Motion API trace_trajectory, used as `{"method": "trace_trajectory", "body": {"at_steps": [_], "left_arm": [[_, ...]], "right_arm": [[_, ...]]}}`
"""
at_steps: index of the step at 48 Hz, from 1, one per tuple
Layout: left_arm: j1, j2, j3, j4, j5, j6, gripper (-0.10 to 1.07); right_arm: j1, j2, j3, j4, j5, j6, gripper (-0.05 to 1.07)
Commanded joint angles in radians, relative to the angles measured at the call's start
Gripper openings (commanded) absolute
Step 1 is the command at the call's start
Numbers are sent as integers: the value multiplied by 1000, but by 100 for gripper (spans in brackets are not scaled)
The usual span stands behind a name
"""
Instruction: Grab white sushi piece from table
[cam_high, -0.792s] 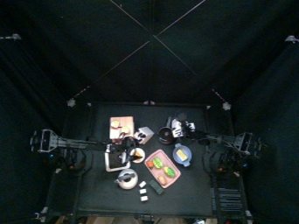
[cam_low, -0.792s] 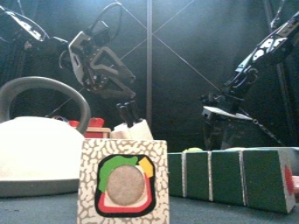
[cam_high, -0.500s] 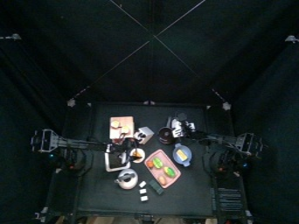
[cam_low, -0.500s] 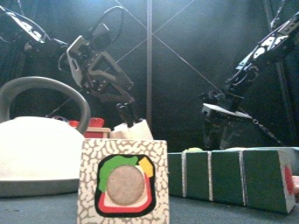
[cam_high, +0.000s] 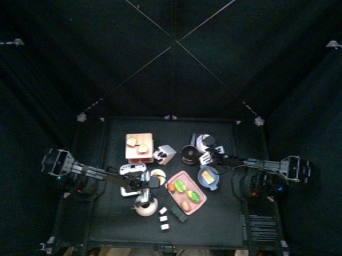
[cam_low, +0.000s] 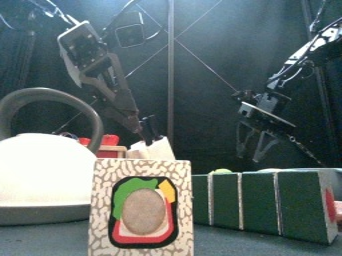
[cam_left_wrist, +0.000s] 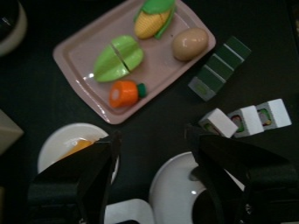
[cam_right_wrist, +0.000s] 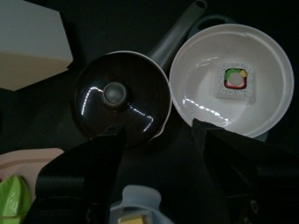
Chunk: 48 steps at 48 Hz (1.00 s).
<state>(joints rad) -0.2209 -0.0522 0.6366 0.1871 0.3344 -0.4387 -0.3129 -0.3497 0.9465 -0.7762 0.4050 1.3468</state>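
Observation:
A white sushi piece (cam_left_wrist: 216, 122) lies on the black table (cam_left_wrist: 176, 96) beside a second white-edged piece with a red and green filling (cam_left_wrist: 261, 115). In the front view a speckled white piece (cam_low: 142, 205) stands nearest. In the top view both (cam_high: 166, 215) sit near the front edge. My left gripper (cam_left_wrist: 152, 175) is open and empty, hanging above the table short of the pieces. It also shows in the top view (cam_high: 134, 173). My right gripper (cam_right_wrist: 163, 166) is open and empty over a black lidded pot (cam_right_wrist: 117, 96).
A pink tray (cam_left_wrist: 87, 39) holds toy vegetables. Next to it lies a dark green block (cam_left_wrist: 219, 68). A white kettle (cam_low: 47, 170) with a grey handle stands at front left. Green sushi pieces (cam_low: 267, 200) stand at front right. A white bowl (cam_right_wrist: 263, 105) holds another sushi piece.
My left arm has come down and shifted over the table. My right gripper has lifted a little and shifted right. The things on the table have not moved.

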Motion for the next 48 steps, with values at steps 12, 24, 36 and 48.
{"method": "trace_trajectory", "body": {"at_steps": [12,24,36,48], "left_arm": [[-57,126,-239,-140,209,0,94],[-78,218,-324,-178,224,0,94],[-77,272,-342,-239,235,0,94],[-77,293,-339,-244,238,-2,94]], "right_arm": [[52,-14,44,12,-46,3,93],[60,-23,55,12,-46,3,93],[64,-23,55,14,-46,3,93],[64,-21,54,14,-46,3,93]]}}
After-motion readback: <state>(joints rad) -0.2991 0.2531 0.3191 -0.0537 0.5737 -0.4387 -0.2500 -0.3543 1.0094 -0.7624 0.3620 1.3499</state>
